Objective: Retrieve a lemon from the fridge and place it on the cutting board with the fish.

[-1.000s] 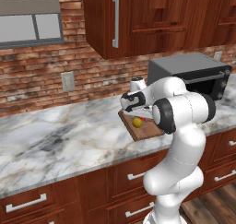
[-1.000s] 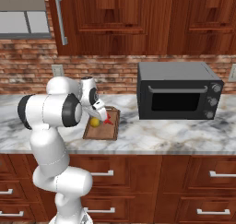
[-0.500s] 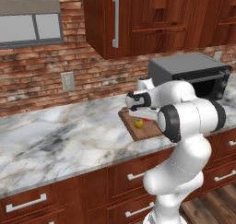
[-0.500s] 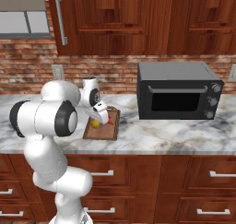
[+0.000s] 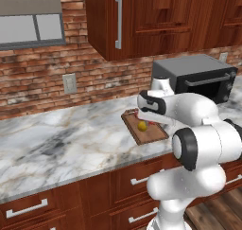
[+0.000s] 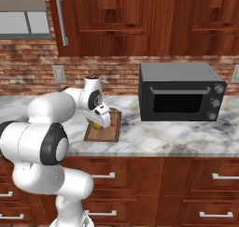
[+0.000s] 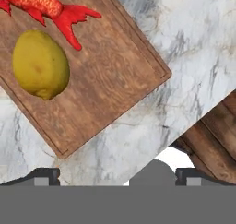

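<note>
The lemon (image 7: 40, 64) lies on the cutting board (image 7: 110, 75), touching nothing but the wood, with the fish (image 7: 39, 2) just beside it; in the hand view the red tail fin reaches down close to the fruit's edge without clearly meeting it. In the left base view the lemon (image 5: 142, 125) sits toward the far half of the cutting board (image 5: 150, 135), and the fish (image 5: 147, 123) shows as a small red shape at its right, partly hidden behind the arm. The right base view gives the lemon (image 6: 96, 126) and a sliver of the fish (image 6: 107, 123) peeking out under the white wrist, on the cutting board (image 6: 108, 133).

The board lies flat on the marble surface (image 5: 61, 139), set at a slight angle to its front edge, near that edge. The tool (image 7: 117, 174) hangs above the board's near corner and the surface's edge, its two dark fingertips (image 7: 44, 174) spread wide with nothing between them.

To the right of the board, well apart, stands the black microwave (image 6: 179, 91) against the brick wall (image 5: 33, 82). Dark wooden wall cabinets (image 6: 140, 20) hang above, and a wall socket (image 5: 69, 83) sits in the brick to the left.
</note>
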